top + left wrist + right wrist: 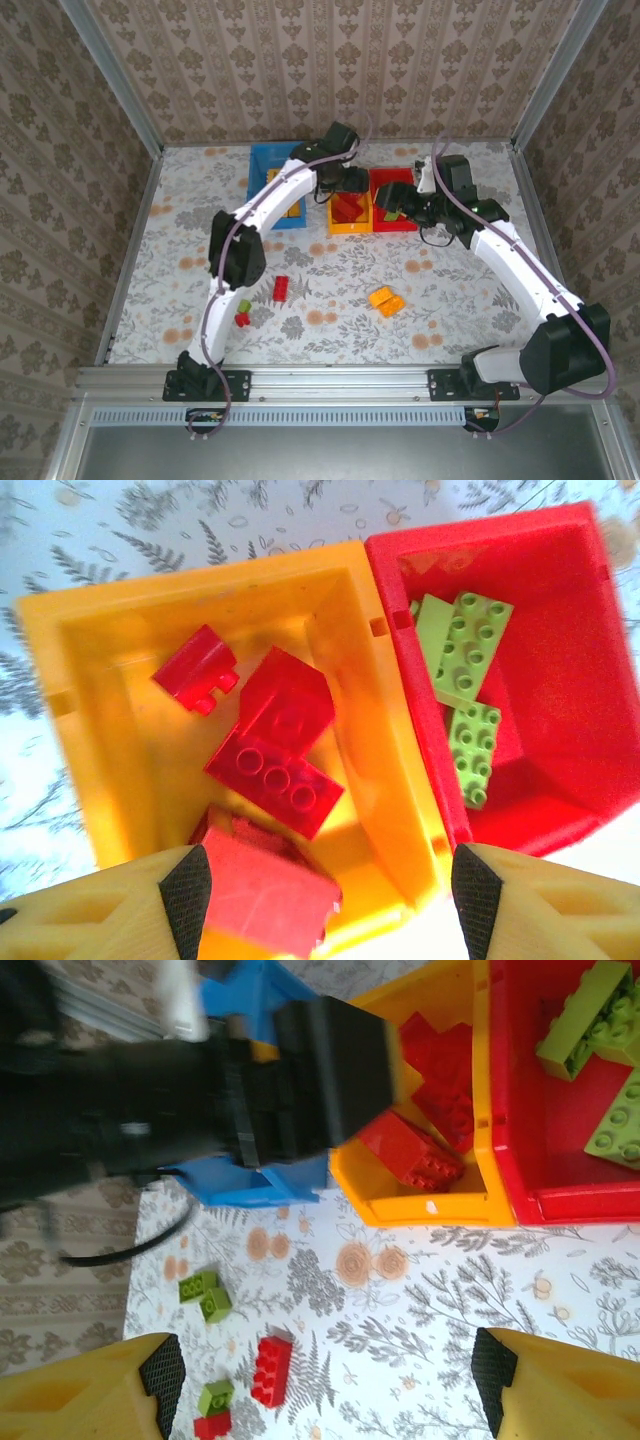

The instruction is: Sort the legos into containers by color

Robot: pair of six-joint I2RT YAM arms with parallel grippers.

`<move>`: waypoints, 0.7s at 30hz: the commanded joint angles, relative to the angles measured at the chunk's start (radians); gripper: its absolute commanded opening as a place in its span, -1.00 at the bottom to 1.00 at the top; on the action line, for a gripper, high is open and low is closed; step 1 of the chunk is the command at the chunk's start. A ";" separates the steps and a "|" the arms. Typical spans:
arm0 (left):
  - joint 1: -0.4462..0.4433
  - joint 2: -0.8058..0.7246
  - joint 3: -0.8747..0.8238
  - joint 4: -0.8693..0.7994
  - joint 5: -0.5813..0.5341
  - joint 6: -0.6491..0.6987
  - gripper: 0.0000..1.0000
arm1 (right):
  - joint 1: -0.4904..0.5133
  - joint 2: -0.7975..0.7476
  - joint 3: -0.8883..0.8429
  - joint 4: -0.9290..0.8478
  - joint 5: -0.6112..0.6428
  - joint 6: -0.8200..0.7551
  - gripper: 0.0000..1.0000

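Patterned wallpaper (330, 70) around a floral tablecloth (180, 250), from above: blue bin (265, 165), yellow bin (350, 230) and red bin (390, 178) side by side at 12 o'clock, left gripper (350, 185) over the yellow, right gripper (398, 205) by the red; loose red brick (281, 289) at 7 o'clock, orange bricks (386, 300) at 5. From the left wrist: fingers (185, 890) spread wide, clamping nothing, a blurred red brick (265, 895) loose between them over the yellow bin; more red bricks (275, 760) inside, green bricks (465, 645) in the red bin at 2 o'clock. From the right wrist: fingers (160, 1370) wide apart and empty, green pair (205, 1295) and the loose red brick at 7 o'clock on the cloth.
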 commanded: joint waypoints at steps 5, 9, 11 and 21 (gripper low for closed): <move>0.033 -0.435 -0.361 0.058 -0.095 -0.083 0.32 | 0.204 0.009 -0.013 -0.091 0.098 -0.214 0.57; 0.067 -0.661 -0.641 0.068 -0.151 -0.127 0.30 | 0.356 0.053 -0.028 -0.056 0.126 -0.214 0.56; 0.084 -0.781 -0.775 0.058 -0.184 -0.142 0.30 | 0.428 0.100 -0.029 -0.033 0.153 -0.199 0.56; 0.136 -1.217 -1.110 -0.086 -0.289 -0.198 0.29 | 0.593 0.215 0.060 0.020 0.283 -0.152 0.55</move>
